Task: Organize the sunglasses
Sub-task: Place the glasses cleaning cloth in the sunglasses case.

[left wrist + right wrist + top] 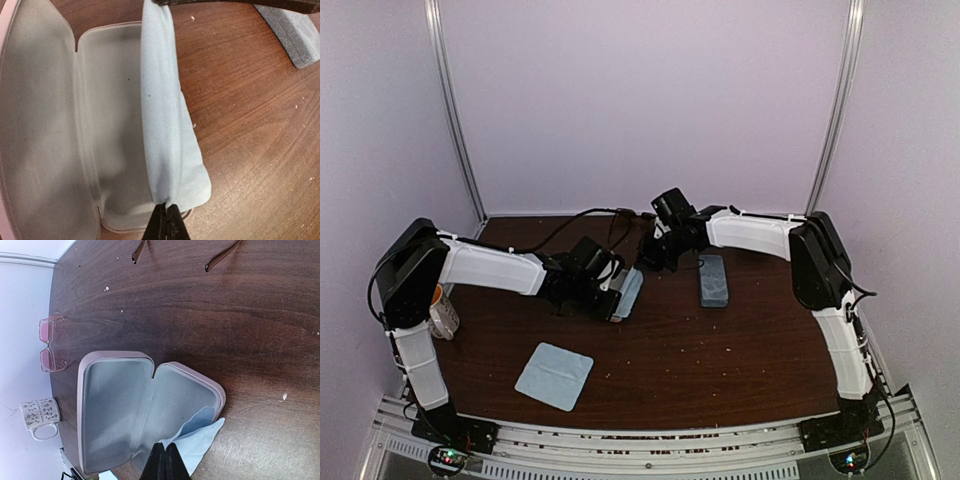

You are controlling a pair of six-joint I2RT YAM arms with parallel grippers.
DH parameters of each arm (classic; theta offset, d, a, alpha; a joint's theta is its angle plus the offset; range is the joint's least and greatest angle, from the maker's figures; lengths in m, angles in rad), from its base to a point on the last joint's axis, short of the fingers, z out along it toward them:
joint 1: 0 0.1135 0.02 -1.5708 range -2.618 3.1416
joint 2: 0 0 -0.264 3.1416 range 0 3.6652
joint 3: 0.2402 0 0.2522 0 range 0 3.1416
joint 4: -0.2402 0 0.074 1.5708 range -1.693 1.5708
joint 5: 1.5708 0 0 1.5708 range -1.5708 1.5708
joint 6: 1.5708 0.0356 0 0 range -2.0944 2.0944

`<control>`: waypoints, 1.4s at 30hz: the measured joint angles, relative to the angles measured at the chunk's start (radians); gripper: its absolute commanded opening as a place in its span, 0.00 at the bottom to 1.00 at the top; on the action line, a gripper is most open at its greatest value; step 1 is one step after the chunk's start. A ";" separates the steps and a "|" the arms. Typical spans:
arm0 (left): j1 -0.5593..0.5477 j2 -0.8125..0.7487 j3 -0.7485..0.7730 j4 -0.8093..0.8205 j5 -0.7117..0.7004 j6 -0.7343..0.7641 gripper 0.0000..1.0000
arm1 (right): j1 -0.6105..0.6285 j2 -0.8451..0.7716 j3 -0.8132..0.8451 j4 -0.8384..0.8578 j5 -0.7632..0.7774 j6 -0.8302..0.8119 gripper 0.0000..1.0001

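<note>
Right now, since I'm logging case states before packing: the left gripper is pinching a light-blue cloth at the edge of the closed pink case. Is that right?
Not quite. The pink case is open, not closed: the left wrist view shows its two halves spread apart with the inside facing up. The rest holds: the left gripper is pinching the light-blue cloth at the case's edge.
</note>
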 measured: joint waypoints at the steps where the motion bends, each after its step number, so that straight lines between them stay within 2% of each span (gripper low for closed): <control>1: 0.001 0.000 -0.001 0.000 -0.003 0.000 0.00 | 0.001 0.004 0.005 -0.001 0.000 0.000 0.00; 36: 0.018 0.021 -0.010 -0.006 -0.026 -0.016 0.00 | 0.002 0.122 0.080 -0.007 -0.010 0.007 0.00; 42: 0.018 0.022 -0.010 -0.007 -0.029 -0.016 0.00 | 0.002 0.129 0.087 0.001 -0.018 0.010 0.03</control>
